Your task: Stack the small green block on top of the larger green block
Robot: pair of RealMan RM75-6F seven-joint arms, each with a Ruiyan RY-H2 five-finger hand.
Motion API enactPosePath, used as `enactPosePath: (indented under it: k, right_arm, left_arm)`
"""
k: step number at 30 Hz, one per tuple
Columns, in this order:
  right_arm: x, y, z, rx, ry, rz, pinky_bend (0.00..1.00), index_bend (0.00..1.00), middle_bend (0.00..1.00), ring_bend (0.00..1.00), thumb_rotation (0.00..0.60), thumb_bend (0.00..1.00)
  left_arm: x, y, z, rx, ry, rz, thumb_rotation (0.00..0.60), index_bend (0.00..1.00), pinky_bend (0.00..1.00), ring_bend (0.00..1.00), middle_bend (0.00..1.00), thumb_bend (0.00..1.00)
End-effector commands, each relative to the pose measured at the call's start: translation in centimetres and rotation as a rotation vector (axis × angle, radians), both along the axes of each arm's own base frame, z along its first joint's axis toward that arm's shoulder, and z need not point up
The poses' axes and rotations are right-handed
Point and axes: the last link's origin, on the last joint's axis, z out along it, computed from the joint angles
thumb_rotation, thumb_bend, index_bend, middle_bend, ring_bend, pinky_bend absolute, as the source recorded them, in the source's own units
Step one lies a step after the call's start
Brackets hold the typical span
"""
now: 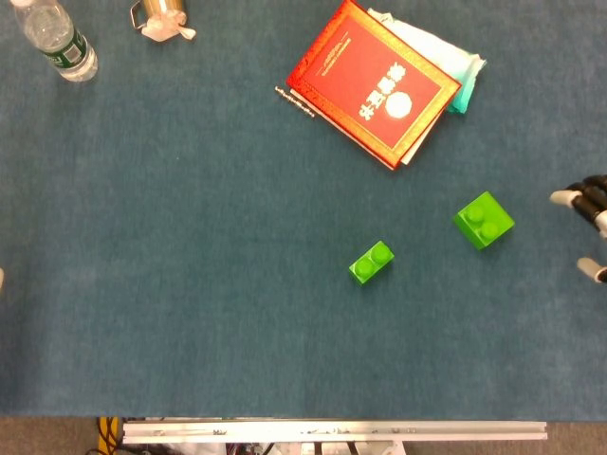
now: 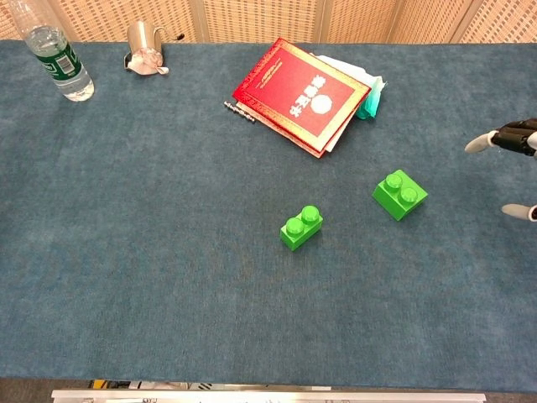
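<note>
The small green block (image 1: 372, 262) (image 2: 301, 227) lies on the blue cloth near the middle. To its right, a short gap away, sits the larger green block (image 1: 484, 220) (image 2: 399, 194). My right hand (image 1: 594, 203) (image 2: 513, 137) reaches in at the right edge, right of the larger block and apart from it. Its fingers are spread and hold nothing. Only its fingertips (image 1: 563, 197) show. A pale sliver at the left edge of the head view may be my left hand (image 1: 1, 278); how it stands is hidden.
A red book (image 1: 374, 81) (image 2: 300, 92) lies on white and teal cloth at the back, with a thin metal chain (image 1: 295, 100) beside it. A water bottle (image 1: 59, 41) and a metal cup (image 1: 161, 13) stand at the back left. The table's front edge (image 1: 332, 431) is near.
</note>
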Motion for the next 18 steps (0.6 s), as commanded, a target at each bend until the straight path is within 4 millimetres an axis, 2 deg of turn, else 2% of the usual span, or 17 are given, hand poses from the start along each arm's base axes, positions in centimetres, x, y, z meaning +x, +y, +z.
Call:
enactPosePath:
  k: [1,18]
  right_arm:
    - [0.1,0.0,-1.0,0.048,0.023,0.007,0.21,0.24,0.32,0.20,0.600,0.15]
    - [-0.1,-0.3,-4.2,0.182,0.071,-0.015,0.21,0.18,0.32,0.21,0.600,0.14]
  left_arm:
    - [-0.1,-0.1,0.0,0.000,0.000,0.003,0.600,0.10,0.03,0.07,0.06,0.24]
    - [-0.5,-0.4,0.3,0.011,-0.001,0.012,0.600,0.10,0.03,0.07,0.06,0.24]
